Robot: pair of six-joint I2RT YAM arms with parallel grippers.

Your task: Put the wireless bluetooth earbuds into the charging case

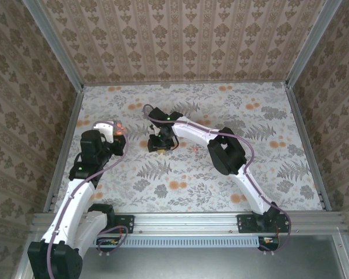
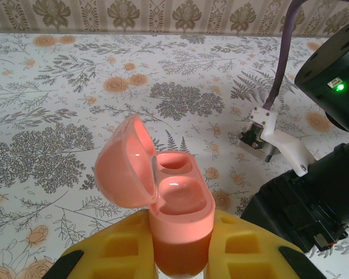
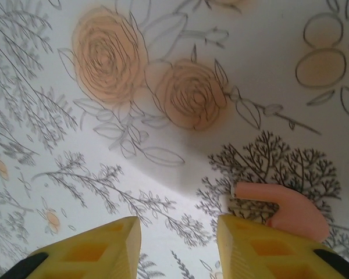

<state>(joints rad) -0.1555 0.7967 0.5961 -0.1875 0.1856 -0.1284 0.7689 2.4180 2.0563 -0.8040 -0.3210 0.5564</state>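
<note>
The coral charging case (image 2: 180,203) stands upright between my left gripper's (image 2: 180,258) yellow fingers, which are shut on it, its lid (image 2: 125,165) swung open to the left. Its far well is empty; the near well looks glossy and I cannot tell whether it is filled. From above, the case (image 1: 120,128) is at the table's left. My right gripper (image 3: 177,232) hovers low over the table, open, with nothing in the gap. A coral earbud (image 3: 288,209) lies on the table just beyond its right finger (image 3: 262,250), outside the jaws. From above, the right gripper (image 1: 161,144) is mid-table.
The right arm's black links (image 2: 314,197) stand close on the right of the case. A tiny reddish speck (image 1: 195,150) lies on the flower-patterned table (image 1: 221,180) right of the right gripper. Patterned walls (image 1: 186,40) enclose the back and sides.
</note>
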